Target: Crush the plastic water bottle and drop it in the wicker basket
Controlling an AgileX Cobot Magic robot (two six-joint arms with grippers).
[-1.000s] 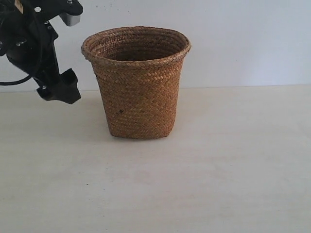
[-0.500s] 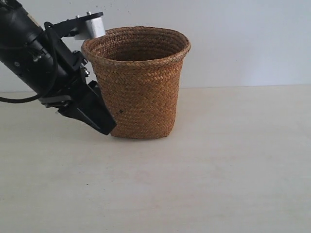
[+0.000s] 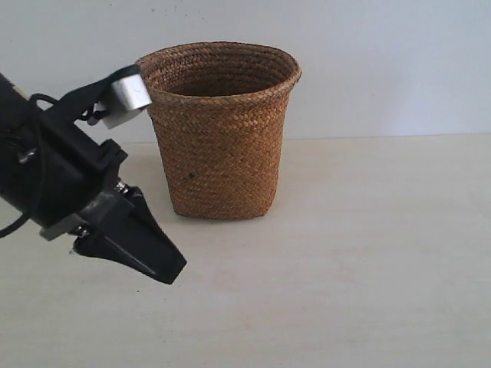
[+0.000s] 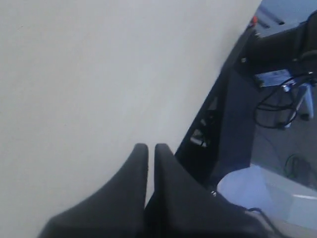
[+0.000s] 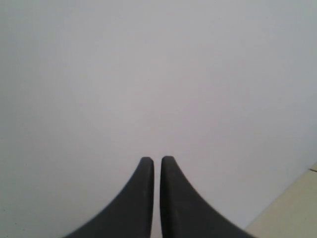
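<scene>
My table [image 3: 368, 268] is a pale sheet filling the near half of the exterior view, with a plain white wall [image 3: 383, 61] behind it. The basket [image 3: 219, 138] stands upright at the far side of the table, a little left of centre, close to the wall. From here its inside is dark below the rim, so I cannot tell what it holds.

The left arm [image 3: 46, 176] comes in from the left edge, slanting down and to the right, nearer to me than the basket and clear of it. A silver camera block [image 3: 126, 96] on it overlaps the basket's left rim in my view.

The left gripper [image 3: 173, 270] points down at the table, near-left of the basket. In its wrist view the fingers [image 4: 136, 163] are closed to a thin slit with nothing between them.

The right gripper [image 5: 157, 159] shows only in its own wrist view, facing a plain white surface, its fingers likewise pressed almost together and empty.

A small dark spot [image 3: 189, 175] marks the basket's side.
</scene>
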